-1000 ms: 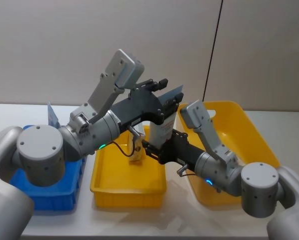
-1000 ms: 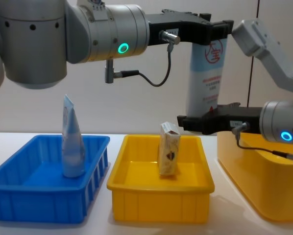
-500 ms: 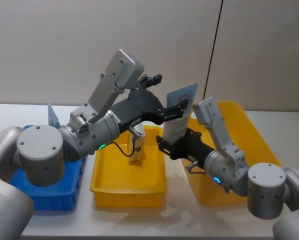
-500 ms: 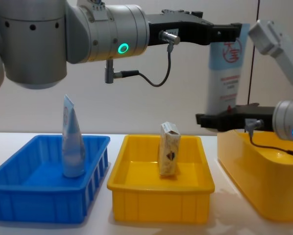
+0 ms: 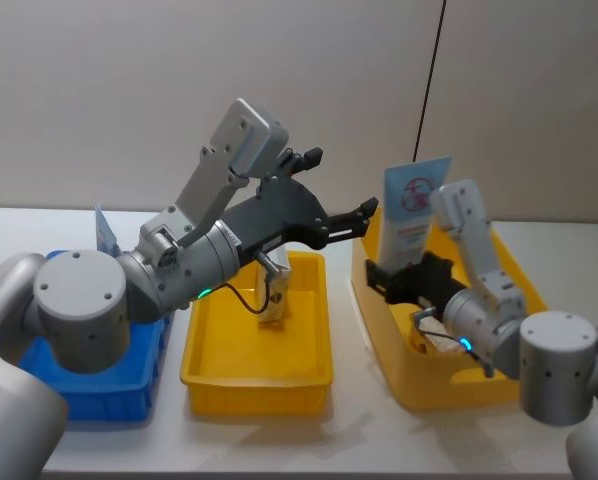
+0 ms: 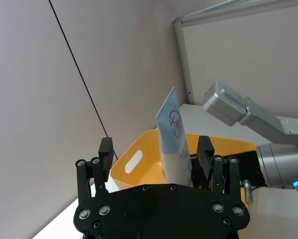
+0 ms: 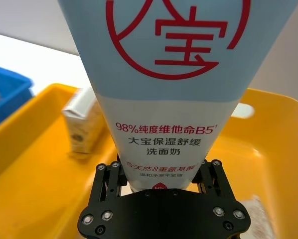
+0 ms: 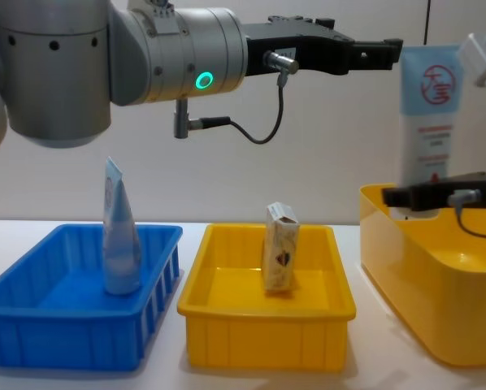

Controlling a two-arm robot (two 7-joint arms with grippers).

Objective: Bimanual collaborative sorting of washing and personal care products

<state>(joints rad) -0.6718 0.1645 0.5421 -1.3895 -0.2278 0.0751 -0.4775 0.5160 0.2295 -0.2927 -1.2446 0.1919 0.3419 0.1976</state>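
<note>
A pale-blue tube (image 5: pixel 411 215) with a red round mark stands upright over the large yellow bin (image 5: pixel 524 270), and my right gripper (image 5: pixel 404 280) is shut on its lower end. The tube (image 7: pixel 174 99) looms large in the right wrist view, with that gripper (image 7: pixel 160 172) clamped at its base. My left gripper (image 5: pixel 347 180) hangs open in the air left of the tube, above the middle yellow tray (image 5: pixel 254 385), holding nothing. A cream carton (image 8: pixel 280 246) stands upright in that tray (image 8: pixel 263 341). A second pale-blue tube (image 8: pixel 121 236) stands in the blue bin (image 8: pixel 64 333).
The three containers sit in a row on the white table: blue bin (image 5: pixel 89 385) on the left, yellow tray in the middle, large yellow bin (image 8: pixel 438 317) on the right. A pale packet (image 7: pixel 258 214) lies in the large bin. A plain wall stands behind.
The left gripper has let go of the tube and stayed in place. The right gripper has carried the tube rightward, from over the middle tray to over the large yellow bin.
</note>
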